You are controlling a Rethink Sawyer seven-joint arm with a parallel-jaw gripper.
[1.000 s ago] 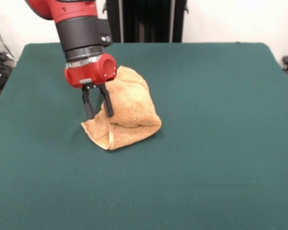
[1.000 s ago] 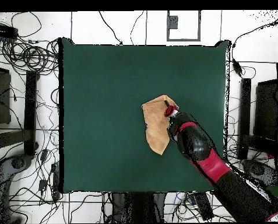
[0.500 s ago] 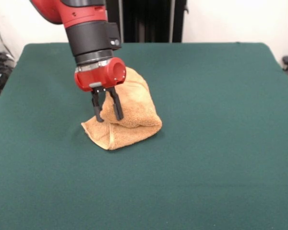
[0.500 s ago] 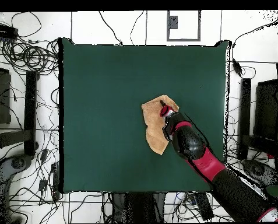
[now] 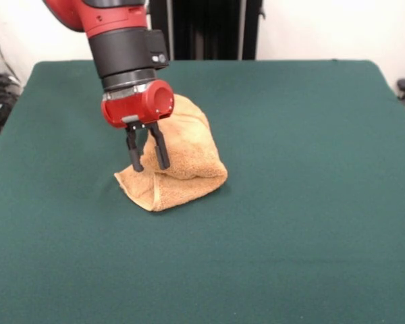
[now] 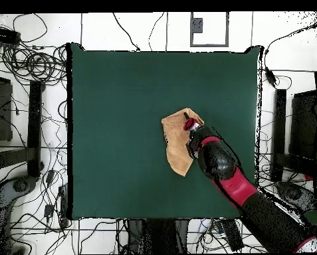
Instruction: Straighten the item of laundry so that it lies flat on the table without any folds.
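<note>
- The front view is showing the hand (image 5: 148, 167) pointing down from its red wrist, the two dark fingers (image 5: 162, 153) standing slightly apart and gripping nothing, their tips sitting just above the left part of the towel (image 5: 182, 162).
- The overhead view is hiding most of those fingers, so only a dark tip is showing past the red wrist end, over the upper part of the towel.
- The front view is showing the towel bunched into a rounded mound with a folded lip along its near edge; from above it is looking like a narrow, tapering golden-tan shape.
- The towel is lying a little right of centre on the green counter (image 6: 114, 113) as seen from above, with bare felt all around it.
</note>
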